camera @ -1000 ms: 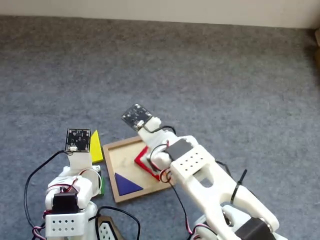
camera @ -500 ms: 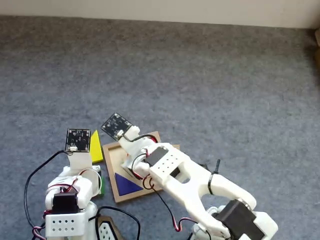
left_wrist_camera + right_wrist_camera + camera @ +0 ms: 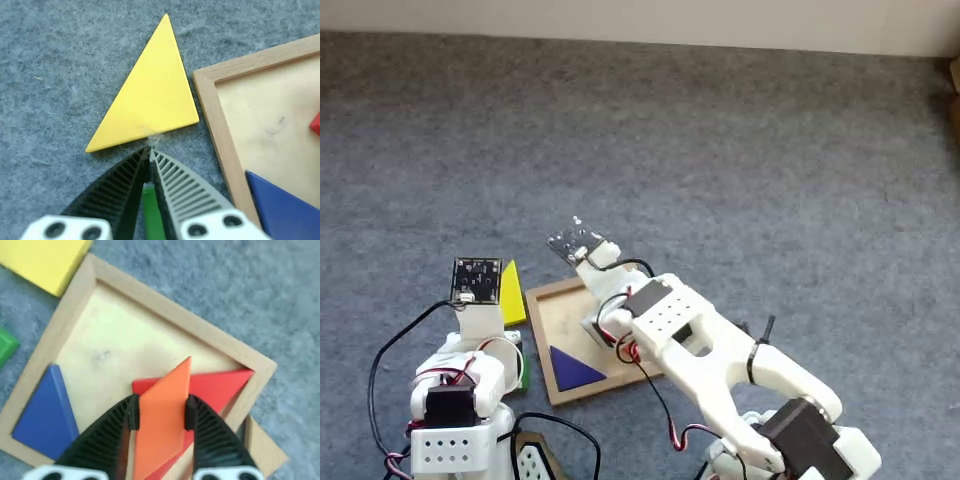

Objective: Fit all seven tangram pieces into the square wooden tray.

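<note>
Over the wooden tray (image 3: pixel 150 299), the right gripper (image 3: pixel 161 402) pinches an orange piece (image 3: pixel 160 440) just above the red triangle (image 3: pixel 220 385). A blue triangle (image 3: pixel 42 410) lies inside the tray. Beside the tray, the left gripper (image 3: pixel 149 152) is pressed together right by the yellow triangle (image 3: pixel 150 95).

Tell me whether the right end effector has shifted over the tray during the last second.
Yes. In the high view the right end effector shifted a little over the wooden tray toward the left arm, then came partway back.

High camera looking steeply down from afar, wrist cameras close, facing down, all sharing the wooden tray (image 3: pixel 560 318)
</note>
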Robot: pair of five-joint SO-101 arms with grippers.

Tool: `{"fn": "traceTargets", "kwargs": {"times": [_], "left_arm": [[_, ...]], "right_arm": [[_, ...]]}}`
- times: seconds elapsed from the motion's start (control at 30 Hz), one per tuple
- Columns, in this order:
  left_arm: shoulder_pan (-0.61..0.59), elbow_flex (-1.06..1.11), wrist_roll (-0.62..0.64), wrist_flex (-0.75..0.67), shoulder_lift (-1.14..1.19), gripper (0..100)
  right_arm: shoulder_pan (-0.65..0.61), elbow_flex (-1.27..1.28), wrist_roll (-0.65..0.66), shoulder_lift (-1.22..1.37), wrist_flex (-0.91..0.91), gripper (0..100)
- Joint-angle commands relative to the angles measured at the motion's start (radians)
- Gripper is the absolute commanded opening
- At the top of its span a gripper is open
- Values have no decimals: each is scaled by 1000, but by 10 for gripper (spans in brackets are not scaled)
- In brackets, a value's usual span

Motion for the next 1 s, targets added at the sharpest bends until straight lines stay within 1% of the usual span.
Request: {"fn": "traceTargets", "kwargs": {"times": [0.0, 0.07, 0.17, 0.33, 0.43, 0.6, 0.73, 0.83, 0.97], "left_arm": [[-12, 21, -9, 6, -7, 7], [-12, 21, -9, 6, -7, 7], [-12, 21, -9, 6, -7, 7], [-12, 21, -9, 6, -7, 7], [-12, 21, -9, 6, -7, 7], [-12, 21, -9, 6, -7, 7], [-12, 21, -9, 6, -7, 7], [-12, 21, -9, 6, -7, 7], [-12, 21, -9, 6, -7, 7]], "right_arm": [[28, -4, -3, 7, 31, 192], [28, -4, -3, 4, 33, 211], [24, -4, -3, -36, 36, 211], [24, -2, -3, -200, 153, 213], [24, 4, -3, -260, 165, 214], [22, 7, 5, -205, 162, 214], [-1, 4, 71, -104, 160, 214], [-24, 5, 74, -56, 160, 211], [-22, 5, 74, -50, 160, 210]]}}
